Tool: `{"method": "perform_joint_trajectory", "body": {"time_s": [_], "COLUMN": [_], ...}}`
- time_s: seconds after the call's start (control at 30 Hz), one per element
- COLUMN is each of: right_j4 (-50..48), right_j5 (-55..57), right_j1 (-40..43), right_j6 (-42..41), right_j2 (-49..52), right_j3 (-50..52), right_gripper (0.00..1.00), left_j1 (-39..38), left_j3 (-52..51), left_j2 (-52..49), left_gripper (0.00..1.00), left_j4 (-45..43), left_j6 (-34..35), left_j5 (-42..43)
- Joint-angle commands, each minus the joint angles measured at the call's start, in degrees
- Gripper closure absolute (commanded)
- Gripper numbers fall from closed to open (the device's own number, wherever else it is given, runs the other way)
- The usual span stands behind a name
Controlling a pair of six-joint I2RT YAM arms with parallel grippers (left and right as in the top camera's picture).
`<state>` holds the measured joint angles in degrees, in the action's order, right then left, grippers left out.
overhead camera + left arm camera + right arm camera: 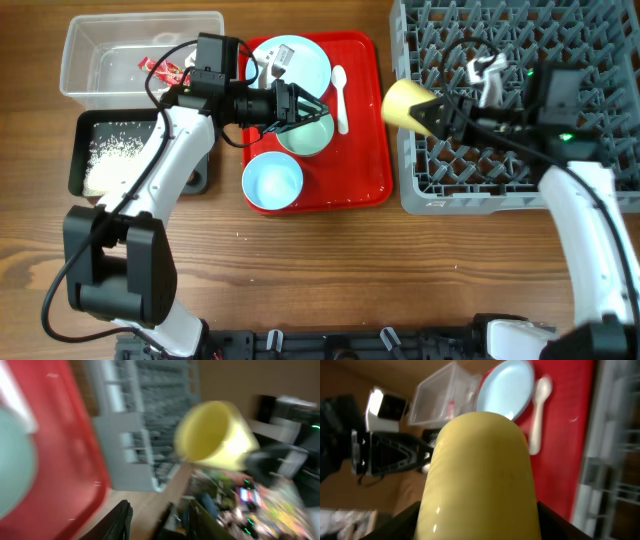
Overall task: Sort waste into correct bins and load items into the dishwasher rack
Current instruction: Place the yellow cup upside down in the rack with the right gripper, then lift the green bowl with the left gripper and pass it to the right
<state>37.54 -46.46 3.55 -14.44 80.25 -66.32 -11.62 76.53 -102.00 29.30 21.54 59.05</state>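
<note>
The right end effector (pixel 430 113) pinches the yellow cup (pixel 403 102), held on its side at the rack's (pixel 600 185) left edge. The left end effector (pixel 300 105) hangs spread above the green bowl (pixel 318 138), which sits on the red tray (pixel 370 150) with the plate (pixel 305 60), spoon (pixel 340 95) and blue bowl (pixel 272 182). The tub (pixel 100 40) holds a wrapper (pixel 165 70); the black tray (pixel 78 130) holds rice (pixel 108 160).

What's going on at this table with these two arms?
Two robot arms are clearing up dishes. The right tool grips a yellow cup, tipped on its side, at the edge of the grey dishwasher rack. The left tool hangs open over the green bowl on the red tray.
</note>
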Motion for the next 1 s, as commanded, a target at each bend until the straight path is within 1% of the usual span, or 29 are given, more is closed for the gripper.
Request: {"method": "perform_joint_trajectory", "body": {"time_s": [0.0,0.07,0.17,0.23,0.37,0.63,0.67,0.77,0.83,0.87,0.97], "right_j4": [10.88,16.81,23.08,26.51,30.95,33.27,33.51,33.33,32.74,32.63,33.16], "right_j5": [21.57,28.17,36.59,41.29,45.88,45.97,45.72,43.85,43.8,43.76,43.36], "right_j1": [0.04,0.0,-0.22,-0.22,-0.22,-0.28,-0.39,-0.55,-0.52,-0.52,-0.55], "right_j6": [2.89,2.78,2.03,1.03,0.76,1.2,1.49,2.58,2.45,2.45,2.25], "right_j2": [-3.02,-3.02,-2.29,-1.11,2.25,11.91,13.03,14.6,14.56,14.56,14.47], "right_j3": [-10.16,-12.33,-12.33,-12.33,-12.33,-12.33,-12.33,-12.33,-12.52,-12.94,-16.06], "right_gripper": [0.46,0.46,0.46,0.46,0.46,0.46,0.44,0.22,0.13,0.11,0.09], "left_j1": [-0.15,-0.17,-0.17,-0.15,-0.15,-0.15,-0.15,-0.15,-0.15,-0.15,-0.15], "left_j3": [0.74,0.74,0.74,0.74,0.74,0.74,0.74,0.74,0.74,0.74,0.74], "left_j2": [1.01,1.01,1.01,1.01,1.01,1.01,1.01,1.01,1.01,1.01,1.01], "left_gripper": [0.65,0.66,0.66,0.66,0.66,0.65,0.65,0.65,0.64,0.63,0.6], "left_j4": [5.66,9.35,12.81,14.12,14.73,15.19,15.17,15.17,15.17,15.21,15.15], "left_j6": [-1.99,-1.99,-1.99,-1.99,-2.01,-2.03,-2.03,-2.03,-2.01,-2.01,-2.01], "left_j5": [-20.87,-29.88,-38.56,-42.38,-45.46,-45.68,-45.68,-45.68,-45.66,-45.68,-45.66]}}
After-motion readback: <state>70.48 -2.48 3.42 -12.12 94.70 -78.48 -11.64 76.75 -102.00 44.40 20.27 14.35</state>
